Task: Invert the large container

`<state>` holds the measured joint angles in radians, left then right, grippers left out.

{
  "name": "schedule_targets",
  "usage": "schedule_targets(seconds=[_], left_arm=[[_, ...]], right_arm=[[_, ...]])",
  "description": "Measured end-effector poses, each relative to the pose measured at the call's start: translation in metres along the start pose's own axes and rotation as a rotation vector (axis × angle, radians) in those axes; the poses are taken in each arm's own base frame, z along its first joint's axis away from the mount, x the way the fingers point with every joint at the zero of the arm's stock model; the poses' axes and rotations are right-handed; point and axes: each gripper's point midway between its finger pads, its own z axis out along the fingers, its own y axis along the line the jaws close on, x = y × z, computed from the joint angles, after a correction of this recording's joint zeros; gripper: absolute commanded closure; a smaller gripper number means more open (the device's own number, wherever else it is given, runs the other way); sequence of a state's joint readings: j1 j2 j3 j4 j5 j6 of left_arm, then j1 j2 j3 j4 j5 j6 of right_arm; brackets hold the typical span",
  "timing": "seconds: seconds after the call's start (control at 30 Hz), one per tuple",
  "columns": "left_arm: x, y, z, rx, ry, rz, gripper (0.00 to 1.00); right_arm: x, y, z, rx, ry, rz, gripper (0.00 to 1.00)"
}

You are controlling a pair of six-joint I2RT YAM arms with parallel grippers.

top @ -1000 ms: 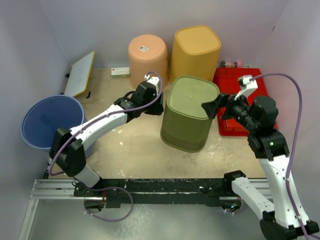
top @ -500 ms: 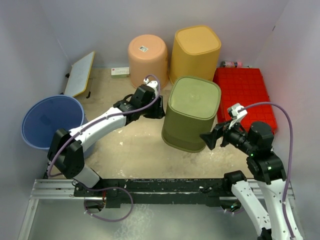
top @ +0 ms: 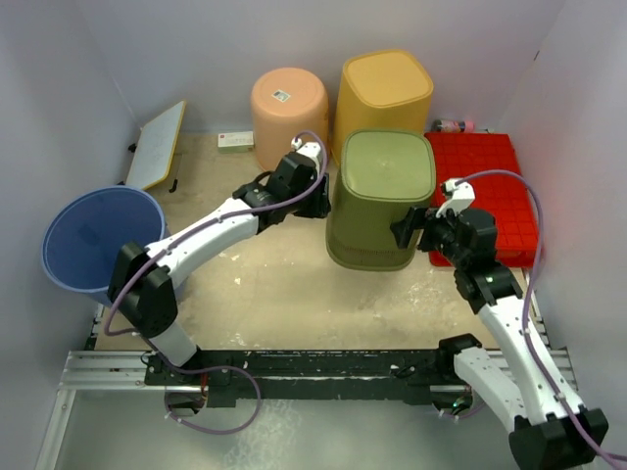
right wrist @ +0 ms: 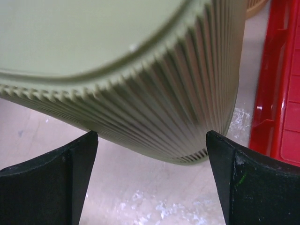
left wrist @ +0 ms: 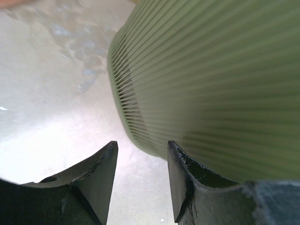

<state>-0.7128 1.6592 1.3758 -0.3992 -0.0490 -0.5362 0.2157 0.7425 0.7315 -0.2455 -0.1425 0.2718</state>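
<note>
Compared with half a second ago, the olive container (top: 380, 196) stands straighter, base up, and closer to the yellow bin (top: 384, 93). My left gripper (top: 318, 204) is beside its left wall and my right gripper (top: 404, 229) has risen to its right wall. Both have fingers spread, gripping nothing.

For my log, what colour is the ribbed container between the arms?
The container is olive green; top external view.

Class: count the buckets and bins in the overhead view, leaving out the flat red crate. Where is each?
4: blue bucket at far left; pink bucket at the back; yellow bin beside it; green bin in the middle, in front of the yellow one. None seems hidden.
</note>
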Motion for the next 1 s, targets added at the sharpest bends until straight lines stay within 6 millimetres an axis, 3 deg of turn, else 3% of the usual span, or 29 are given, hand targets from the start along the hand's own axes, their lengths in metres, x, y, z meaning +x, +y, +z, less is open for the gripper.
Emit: schedule_targets(seconds=[0.13, 0.33, 0.4, 0.47, 0.6, 0.67, 1.0], left_arm=[[-0.037, 0.006, -0.036, -0.086, -0.099, 0.050, 0.54], [-0.102, 0.029, -0.128, -0.255, -0.311, 0.064, 0.40], [-0.116, 0.049, -0.159, -0.343, -0.360, 0.045, 0.37], [-0.126, 0.082, -0.185, -0.448, -0.385, 0.005, 0.36], [-0.120, 0.159, -0.223, -0.689, -0.361, -0.078, 0.35], [-0.109, 0.184, -0.239, -0.788, -0.324, -0.098, 0.35], [-0.074, 0.211, -0.291, -0.946, -0.285, -0.155, 0.36]], right_arm=[[0.002, -0.014, 0.023, 0.075, 0.001, 0.072, 0.02], [0.006, -0.019, 0.033, 0.115, 0.024, 0.120, 0.01], [0.000, -0.020, 0.029, 0.128, 0.001, 0.119, 0.00], [-0.006, -0.023, 0.022, 0.147, -0.027, 0.113, 0.00], [-0.024, -0.029, 0.006, 0.190, -0.103, 0.093, 0.00], [-0.034, -0.031, 0.001, 0.208, -0.133, 0.088, 0.00], [-0.034, -0.032, 0.006, 0.218, -0.119, 0.088, 0.00]])
